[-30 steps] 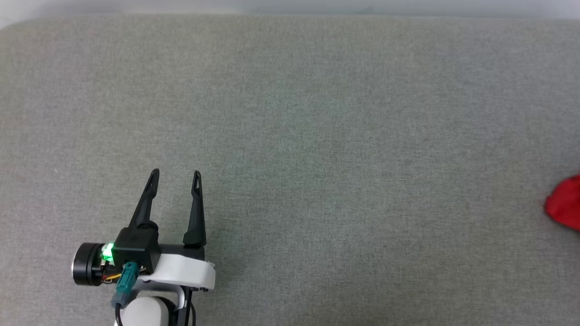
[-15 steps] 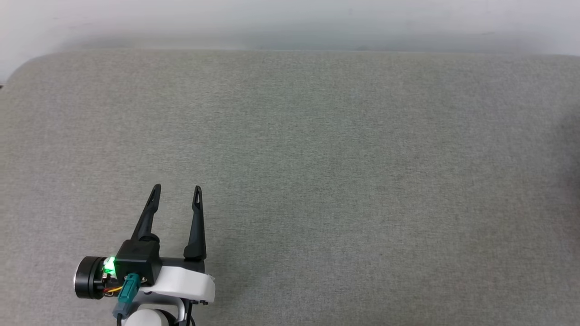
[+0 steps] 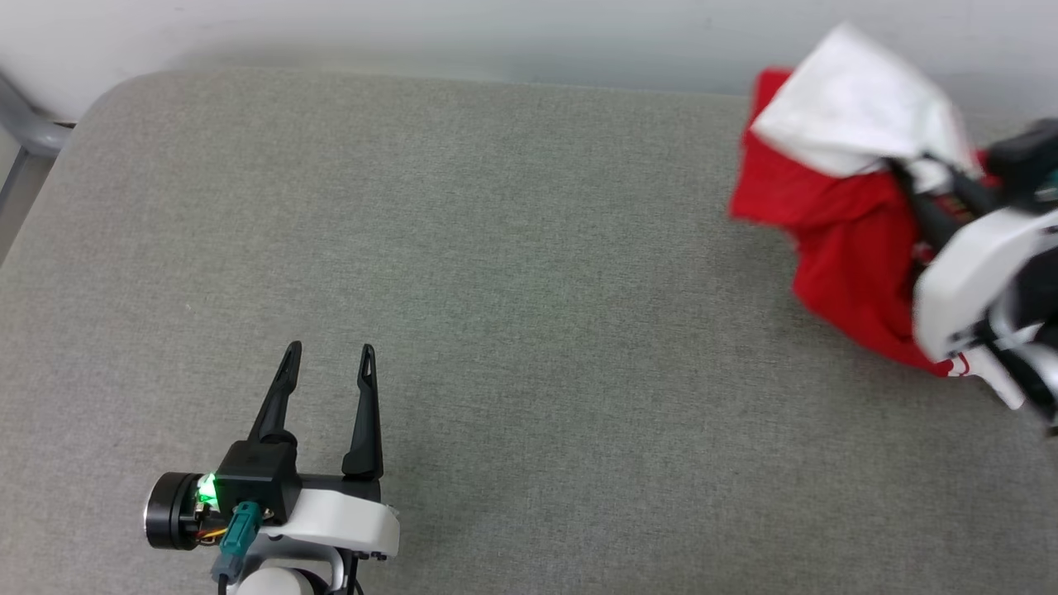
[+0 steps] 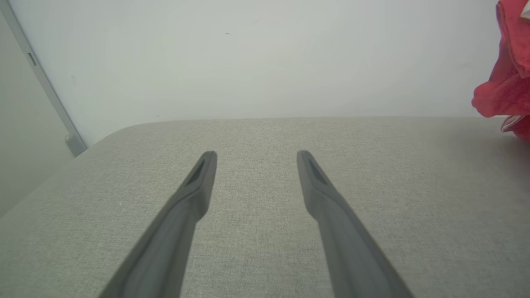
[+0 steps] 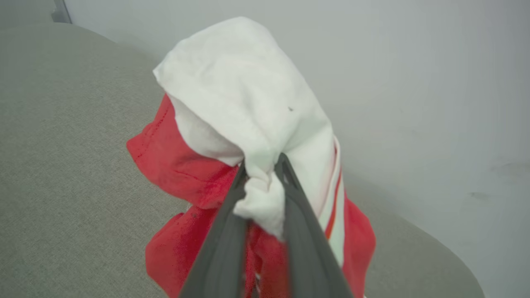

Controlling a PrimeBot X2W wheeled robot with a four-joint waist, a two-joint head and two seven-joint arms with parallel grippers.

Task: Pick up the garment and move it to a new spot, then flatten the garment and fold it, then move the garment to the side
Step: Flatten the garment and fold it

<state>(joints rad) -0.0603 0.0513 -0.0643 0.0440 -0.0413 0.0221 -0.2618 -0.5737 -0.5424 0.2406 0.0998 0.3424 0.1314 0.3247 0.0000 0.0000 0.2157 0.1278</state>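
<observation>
While the right gripper is pinched shut on a twist of the white sleeve, the garment hangs from it as a bunched bundle at the far right of the grey padded surface, close to the back edge under the pale wall. Red body cloth droops below and to the left of the pinch. Whether its lowest fold touches the surface cannot be told. Gathered like this, the jersey has no flat long axis, and its length runs downward from the grip. The left gripper hovers over the near left part of the surface, fingers spread wide and holding nothing. The garment lies well apart from it, to its right and farther back, and shows at the right margin of the left wrist view. The deciding relation is therefore that the right arm alone carries the load, and the bare middle of the surface lies to the garment's left, between the two grippers. Setting the bundle down there would probably bring it within reach of both arms for flattening.
</observation>
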